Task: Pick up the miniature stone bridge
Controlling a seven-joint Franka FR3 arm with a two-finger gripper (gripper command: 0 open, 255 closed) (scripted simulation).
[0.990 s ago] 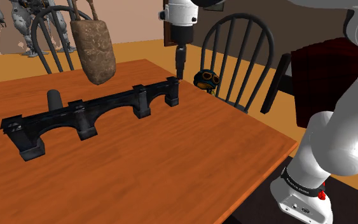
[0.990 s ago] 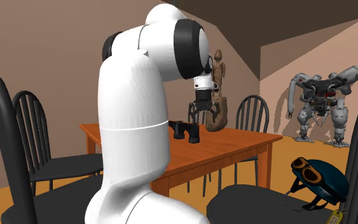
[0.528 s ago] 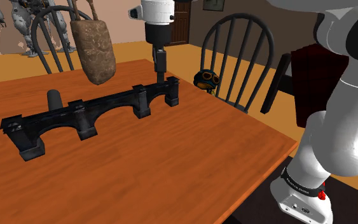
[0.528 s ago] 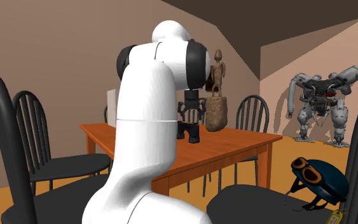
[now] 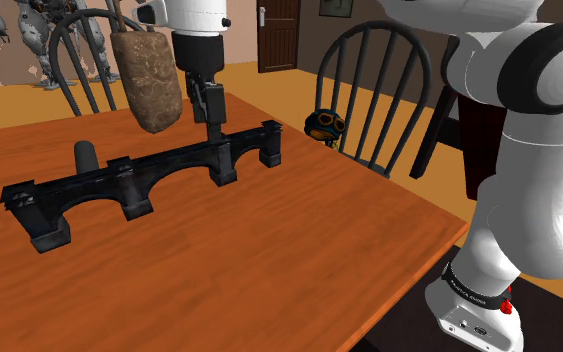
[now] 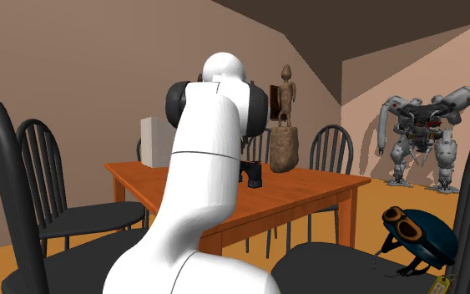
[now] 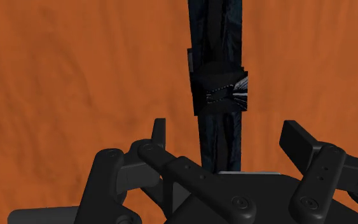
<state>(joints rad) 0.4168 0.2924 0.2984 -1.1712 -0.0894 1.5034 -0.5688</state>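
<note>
The miniature bridge (image 5: 139, 175) is a long dark, nearly black piece with three arches. It lies on the orange wooden table (image 5: 269, 260), running from the shoulder view's left toward the middle. My black gripper (image 5: 212, 125) hangs just above its deck, near the second pier from the shoulder view's right end. In the wrist view the bridge (image 7: 217, 89) runs straight away from the gripper (image 7: 225, 127). The fingers (image 7: 159, 127) stand open on either side of the deck and do not touch it. The second exterior view has the bridge's end (image 6: 252, 174) past the arm.
A rough brown statue (image 5: 149, 80) stands just behind the bridge. A small dark cylinder (image 5: 86, 157) is by the bridge's far side. Black spindle chairs (image 5: 374, 80) ring the table, one holding a goggled helmet (image 5: 324, 125). The table edge runs close to the stand.
The arm has swung toward the shoulder view's left and come down, from beyond the bridge's right end to just above its second pier. The bridge has stayed put.
</note>
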